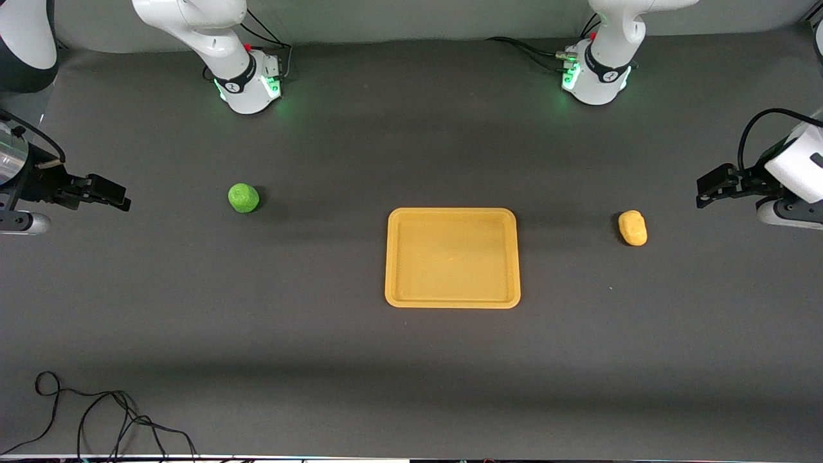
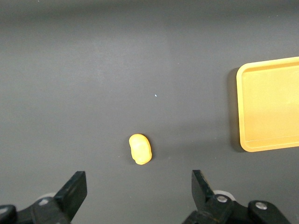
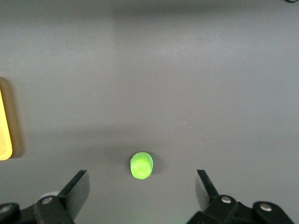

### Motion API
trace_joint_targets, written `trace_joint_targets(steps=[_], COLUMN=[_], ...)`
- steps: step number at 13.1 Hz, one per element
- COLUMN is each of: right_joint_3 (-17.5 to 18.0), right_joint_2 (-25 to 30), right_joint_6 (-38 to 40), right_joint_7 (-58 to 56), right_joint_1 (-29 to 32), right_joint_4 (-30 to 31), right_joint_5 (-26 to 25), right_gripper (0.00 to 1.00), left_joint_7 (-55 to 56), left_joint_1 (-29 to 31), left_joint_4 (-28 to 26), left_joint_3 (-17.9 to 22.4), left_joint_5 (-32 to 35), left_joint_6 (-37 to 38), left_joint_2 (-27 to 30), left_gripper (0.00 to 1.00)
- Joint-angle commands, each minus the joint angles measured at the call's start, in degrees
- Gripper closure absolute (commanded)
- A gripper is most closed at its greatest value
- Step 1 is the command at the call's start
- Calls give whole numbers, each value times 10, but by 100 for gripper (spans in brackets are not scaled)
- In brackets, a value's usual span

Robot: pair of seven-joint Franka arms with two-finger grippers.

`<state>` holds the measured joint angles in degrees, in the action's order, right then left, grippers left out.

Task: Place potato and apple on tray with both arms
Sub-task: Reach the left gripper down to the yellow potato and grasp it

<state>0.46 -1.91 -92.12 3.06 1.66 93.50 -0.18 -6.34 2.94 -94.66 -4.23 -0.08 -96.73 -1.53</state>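
Note:
The yellow-orange tray lies flat in the middle of the table and holds nothing. The potato lies on the table beside it toward the left arm's end; it also shows in the left wrist view. The green apple lies toward the right arm's end and shows in the right wrist view. My left gripper is open and empty, up over the table's end past the potato. My right gripper is open and empty, up over the table's other end past the apple.
A loose black cable lies at the table's near edge toward the right arm's end. The two arm bases stand at the back of the table. The tray's edge shows in the left wrist view.

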Motion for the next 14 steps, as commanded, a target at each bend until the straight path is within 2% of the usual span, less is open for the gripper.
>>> trace_joint_targets(steps=[1, 6, 8, 10, 11, 13, 14], right_joint_3=[1, 1, 2, 2, 2, 2, 2], right_joint_2=[-5, -7, -9, -13, -13, -6, -1], right_joint_6=[7, 7, 6, 5, 5, 5, 5], right_joint_7=[0, -4, 1, 5, 7, 8, 8], right_joint_1=[3, 4, 0, -2, -2, -3, -3], right_joint_4=[-14, -16, -18, -18, -17, -10, -4], right_joint_5=[12, 12, 12, 12, 12, 12, 12], right_gripper=[0, 0, 0, 0, 0, 0, 0], left_joint_7=[7, 8, 8, 8, 12, 12, 10], left_joint_1=[0, 0, 1, 6, 6, 7, 7], left_joint_4=[-5, -48, -95, -168, -204, -240, -275], left_joint_3=[1, 1, 2, 2, 1, 2, 2], left_joint_5=[0, 4, 22, 24, 23, 24, 24], left_joint_6=[0, -19, -68, -140, -190, -221, -249], left_joint_2=[7, 15, 24, 23, 13, -29, -35], left_gripper=[0, 0, 0, 1, 0, 1, 1])
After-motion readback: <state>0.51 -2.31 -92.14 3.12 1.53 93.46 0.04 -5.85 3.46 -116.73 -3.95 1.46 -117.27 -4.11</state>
